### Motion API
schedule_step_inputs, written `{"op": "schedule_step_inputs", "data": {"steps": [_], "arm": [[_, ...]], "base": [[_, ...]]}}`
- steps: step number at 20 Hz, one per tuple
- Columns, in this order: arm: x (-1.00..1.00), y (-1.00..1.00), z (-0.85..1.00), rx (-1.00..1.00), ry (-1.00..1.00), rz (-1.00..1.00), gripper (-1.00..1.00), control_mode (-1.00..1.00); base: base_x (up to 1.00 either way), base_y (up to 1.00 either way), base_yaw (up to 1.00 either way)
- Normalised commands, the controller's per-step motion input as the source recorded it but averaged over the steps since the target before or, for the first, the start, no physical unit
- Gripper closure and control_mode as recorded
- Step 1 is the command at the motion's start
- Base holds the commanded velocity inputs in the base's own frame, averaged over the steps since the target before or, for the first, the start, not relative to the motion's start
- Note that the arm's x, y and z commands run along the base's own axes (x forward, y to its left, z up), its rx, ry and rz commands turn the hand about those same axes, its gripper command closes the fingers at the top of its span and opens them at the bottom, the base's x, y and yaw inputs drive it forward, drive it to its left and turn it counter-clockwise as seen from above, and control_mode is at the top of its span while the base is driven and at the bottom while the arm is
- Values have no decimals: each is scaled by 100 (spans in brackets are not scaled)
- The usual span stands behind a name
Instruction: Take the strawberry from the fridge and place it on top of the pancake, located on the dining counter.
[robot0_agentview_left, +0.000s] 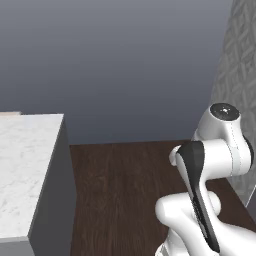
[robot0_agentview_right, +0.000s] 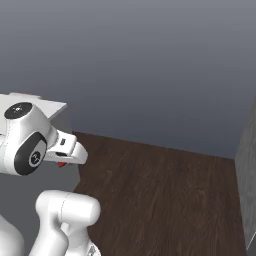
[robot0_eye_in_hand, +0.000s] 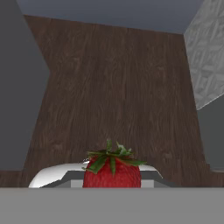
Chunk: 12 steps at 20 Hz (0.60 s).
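Lying at far left in the left base view: dining counter (robot0_agentview_left: 22, 165), a white marble-patterned surface with faint grey veining, thick-edged, over a flat dark grey side panel. Spreading across the middle: dark brown wood-grain floor (robot0_agentview_left: 125, 190), meeting a plain matte grey-blue wall (robot0_agentview_left: 125, 60). Rising at right: a pale grey wall with an embossed geometric texture (robot0_agentview_left: 239, 65).

In the right base view, reaching out over the floor beside the surface's corner: claw (robot0_agentview_right: 64, 161), with a speck of red showing beneath it.

In the hand view, sitting low and centred: strawberry (robot0_eye_in_hand: 112, 171), plump, bright red, dimpled, topped with ragged green leaves, apparently being gripped at the claw, though fingertips hidden, so closure impossible to tell.
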Motion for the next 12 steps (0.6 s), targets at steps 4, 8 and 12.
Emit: {"op": "schedule_step_inputs", "data": {"steps": [4,8,12], "arm": [[0,0,0,0,0,0,100,100],[0,0,0,0,0,0,100,100],[0,0,0,0,0,0,100,100]], "base": [[100,37,-9],[100,51,-2],[100,27,5]]}}
